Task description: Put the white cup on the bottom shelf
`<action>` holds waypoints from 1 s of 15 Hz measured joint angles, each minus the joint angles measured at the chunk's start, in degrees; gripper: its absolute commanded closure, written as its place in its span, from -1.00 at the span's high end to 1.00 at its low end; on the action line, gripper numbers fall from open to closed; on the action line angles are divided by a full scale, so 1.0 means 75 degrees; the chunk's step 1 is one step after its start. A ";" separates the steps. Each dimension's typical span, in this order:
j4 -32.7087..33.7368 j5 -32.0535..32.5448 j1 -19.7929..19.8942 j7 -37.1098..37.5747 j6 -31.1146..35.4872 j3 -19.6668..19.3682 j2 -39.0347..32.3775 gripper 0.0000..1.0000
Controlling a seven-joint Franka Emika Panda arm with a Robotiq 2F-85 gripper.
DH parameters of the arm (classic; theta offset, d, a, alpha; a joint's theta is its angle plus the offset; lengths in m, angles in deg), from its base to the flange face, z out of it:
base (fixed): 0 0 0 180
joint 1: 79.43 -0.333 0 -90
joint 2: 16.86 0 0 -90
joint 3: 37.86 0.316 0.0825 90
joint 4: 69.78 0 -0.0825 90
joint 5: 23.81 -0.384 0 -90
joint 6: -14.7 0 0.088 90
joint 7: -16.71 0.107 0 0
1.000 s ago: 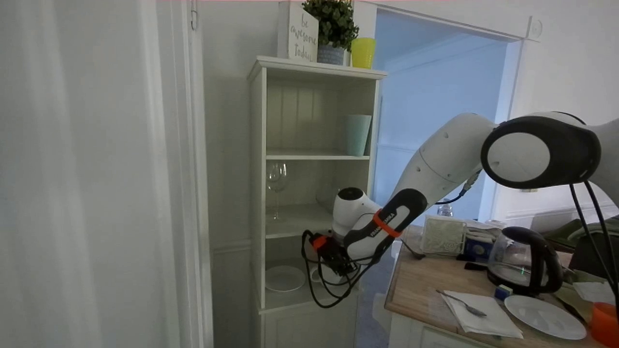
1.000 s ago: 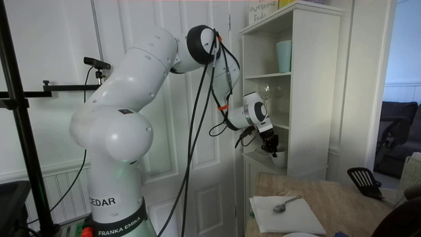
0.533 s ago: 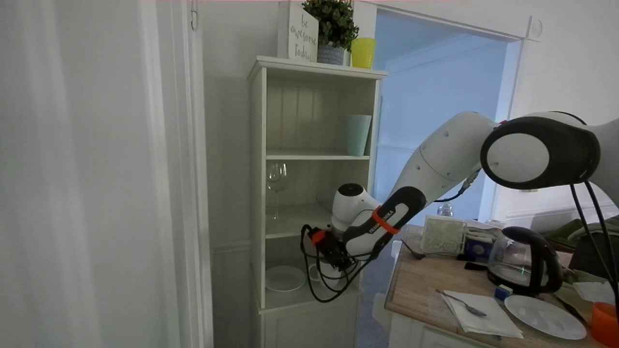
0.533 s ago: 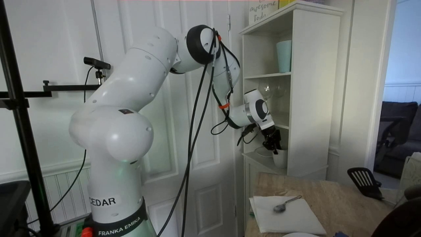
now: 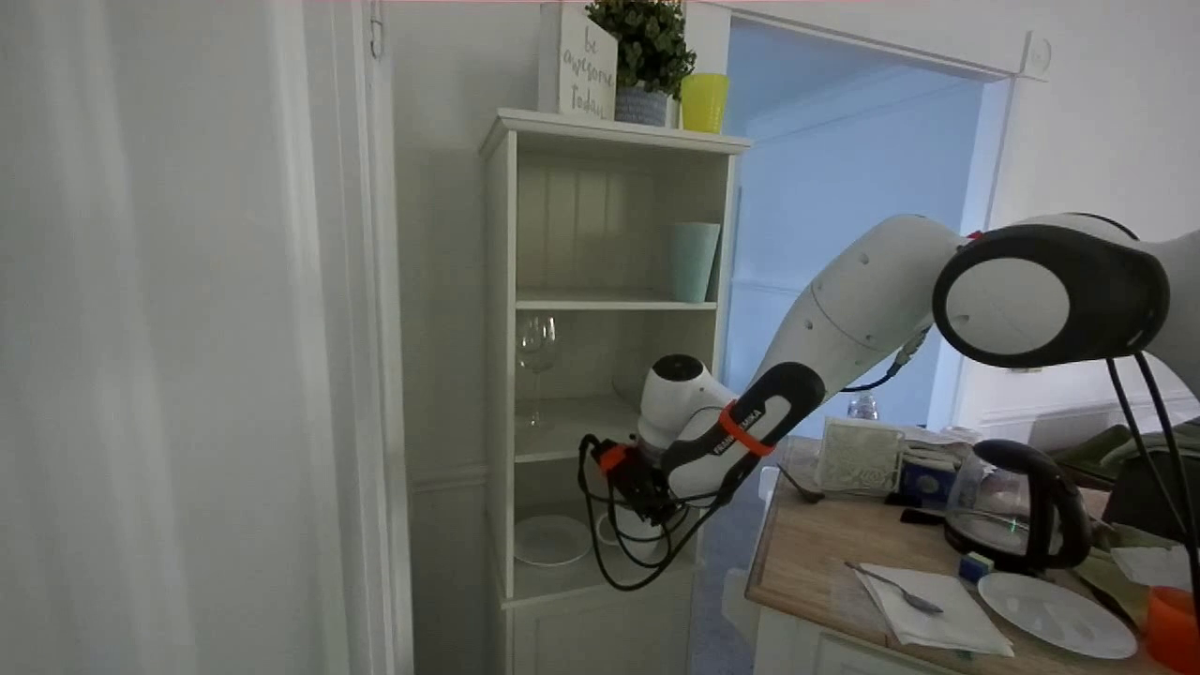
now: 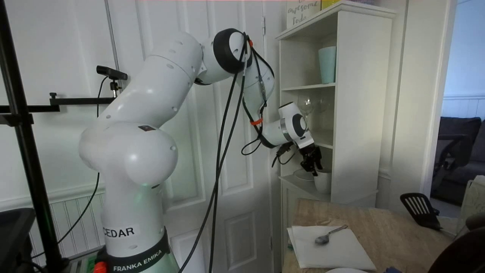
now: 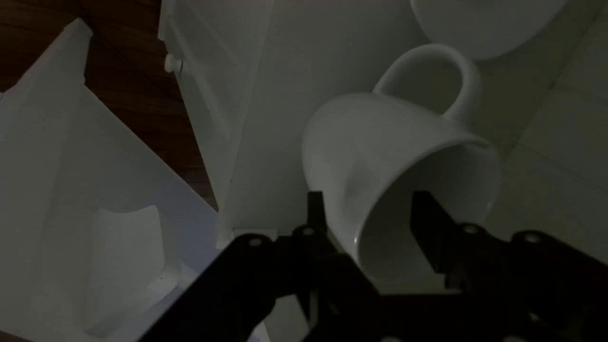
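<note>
1. On the bottom shelf (image 5: 553, 583) stands the cup (image 7: 380, 147), apparently upright, just beside the plate (image 5: 551, 541), handle (image 7: 470, 88) on the plate's side.
2. It should be stiff, fairly light, slick if glazed, and breakable; any regrip looks best across one wall at the rim, or by the handle.
3. At that wall the end effector (image 7: 369, 204) has its fingers spread, one appearing outside the cup, the other over or in its mouth; whether either touches, I cannot tell.
4. Against the frame a second ago, the end effector sits slightly higher; the cup shows at most a slight shift.
5. One board up stands a glass (image 5: 536, 352); well apart lies the counter (image 5: 816, 553).
</note>
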 measured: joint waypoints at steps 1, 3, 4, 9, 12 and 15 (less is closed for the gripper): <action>-0.0051 0.0007 -0.0088 0.0000 0.0122 -0.0074 0.0026 -0.02; -0.0208 0.0063 -0.0316 0.0000 0.0454 -0.0306 0.0097 0.39; -0.0330 0.0110 -0.0455 -0.0004 0.0657 -0.0466 0.0153 0.50; -0.1419 0.0805 -0.1145 -0.0563 0.0918 -0.1326 0.0675 1.00; -0.2233 0.1577 -0.1399 -0.1205 0.0914 -0.1650 0.1245 1.00; -0.3089 0.2473 -0.1644 -0.1812 0.0925 -0.1847 0.2038 1.00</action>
